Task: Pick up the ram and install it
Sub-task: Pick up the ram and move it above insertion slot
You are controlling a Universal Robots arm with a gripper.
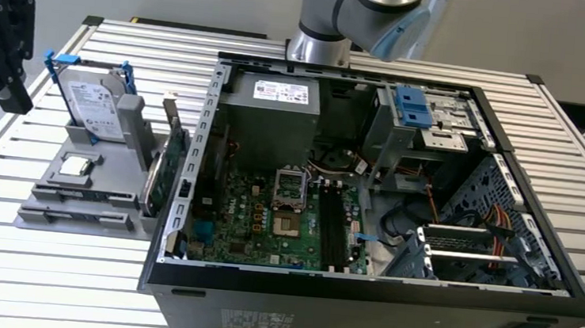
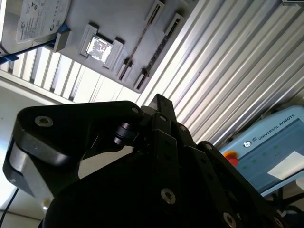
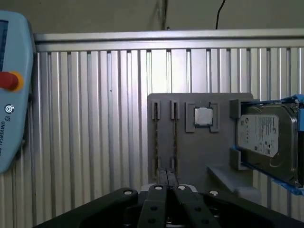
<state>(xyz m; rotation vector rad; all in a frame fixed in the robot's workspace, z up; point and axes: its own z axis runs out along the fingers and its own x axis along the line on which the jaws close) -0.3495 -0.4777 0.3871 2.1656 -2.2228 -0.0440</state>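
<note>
The ram (image 3: 174,140) is a thin stick standing on edge in the slots of a grey holder (image 3: 187,156); it also shows in the second wrist view as a narrow line (image 2: 159,47). In the exterior view the holder (image 1: 55,219) lies at the left, beside the open computer case (image 1: 366,290). My black gripper (image 1: 14,101) hangs above the table off the holder's outer side, apart from the ram. Both wrist views show its fingertips (image 3: 167,175) (image 2: 159,100) pressed together with nothing between them.
The holder also carries a silver hard drive (image 1: 96,107) with blue clips, a processor chip (image 1: 77,166) and a green expansion card (image 1: 170,171). Dark memory slots (image 1: 331,231) run along the motherboard inside the case. A teach pendant (image 3: 12,95) lies on the slatted metal table (image 1: 39,269).
</note>
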